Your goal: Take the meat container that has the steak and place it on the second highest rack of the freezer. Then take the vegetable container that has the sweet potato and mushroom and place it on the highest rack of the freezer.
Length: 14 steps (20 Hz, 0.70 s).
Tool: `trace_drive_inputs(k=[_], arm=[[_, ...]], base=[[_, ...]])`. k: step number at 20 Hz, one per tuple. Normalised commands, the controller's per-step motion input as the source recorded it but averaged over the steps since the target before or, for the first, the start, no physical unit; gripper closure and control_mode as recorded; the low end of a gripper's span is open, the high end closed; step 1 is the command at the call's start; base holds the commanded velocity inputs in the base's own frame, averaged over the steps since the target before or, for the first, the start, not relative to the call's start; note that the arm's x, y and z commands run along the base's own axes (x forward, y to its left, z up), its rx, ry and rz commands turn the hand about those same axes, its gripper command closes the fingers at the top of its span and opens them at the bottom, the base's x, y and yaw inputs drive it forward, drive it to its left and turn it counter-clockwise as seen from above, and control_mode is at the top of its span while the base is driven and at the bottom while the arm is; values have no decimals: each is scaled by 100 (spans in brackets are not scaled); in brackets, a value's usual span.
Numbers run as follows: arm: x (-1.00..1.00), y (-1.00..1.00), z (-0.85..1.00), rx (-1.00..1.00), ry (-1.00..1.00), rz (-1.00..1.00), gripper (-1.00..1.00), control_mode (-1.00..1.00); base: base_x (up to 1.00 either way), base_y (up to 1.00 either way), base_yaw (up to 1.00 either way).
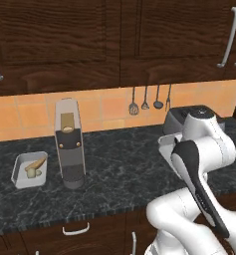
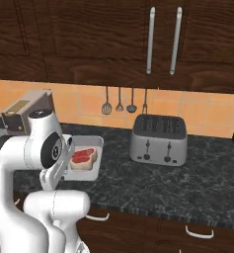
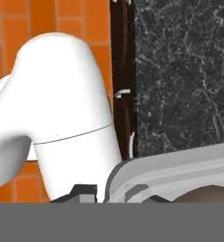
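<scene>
The pincer was open astride the rim of the shallow grey meat tray (image 2: 90, 160) just below it, flat red steak (image 2: 83, 156) inside, so I'd have lifted it level off the black marble counter (image 2: 177, 188) to stop sliding.

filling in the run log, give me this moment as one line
gripper: open, by tray rim | steak: in tray on counter | sweet potato, mushroom: in other tray, left of coffee machine
</scene>
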Motion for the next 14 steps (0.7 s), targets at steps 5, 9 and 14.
trace_drive_inputs(k=[5,9,14], arm=[[-9,0,-8,-7,-29,40,100,-100],[-21,-1,0,1,-12,3,100,-100],[-10,-14,-2,1,-15,0,100,-100]], base=[[0,0,0],[0,0,0],[0,0,0]])
